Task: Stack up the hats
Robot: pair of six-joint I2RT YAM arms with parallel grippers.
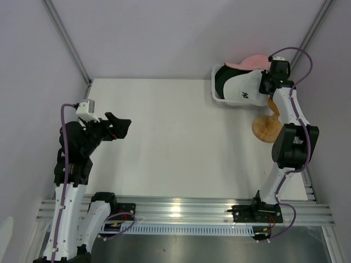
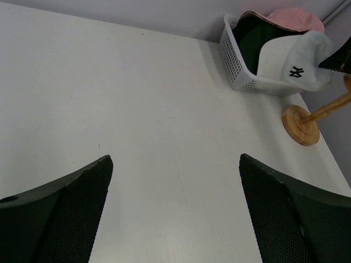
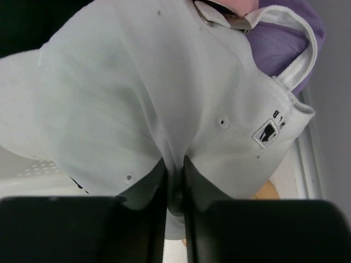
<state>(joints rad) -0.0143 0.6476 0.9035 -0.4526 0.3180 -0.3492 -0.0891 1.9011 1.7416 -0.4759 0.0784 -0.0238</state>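
Observation:
A white hat lies on top in the white mesh basket [image 1: 220, 99] at the back right, over a pink hat [image 1: 253, 62]. My right gripper [image 1: 267, 83] is shut on a fold of the white hat's crown [image 3: 164, 98], pinched between its fingers [image 3: 156, 192]. A lavender hat [image 3: 285, 38] shows behind the white one in the right wrist view. My left gripper [image 1: 122, 127] hangs open over the bare table at the left, far from the hats; its fingers [image 2: 77, 203] hold nothing.
A round wooden stand [image 1: 268, 127] with a slanted post is just in front of the basket, under my right arm. In the left wrist view the basket [image 2: 237, 66] and stand [image 2: 300, 125] sit at the far right. Grey walls close the back and sides.

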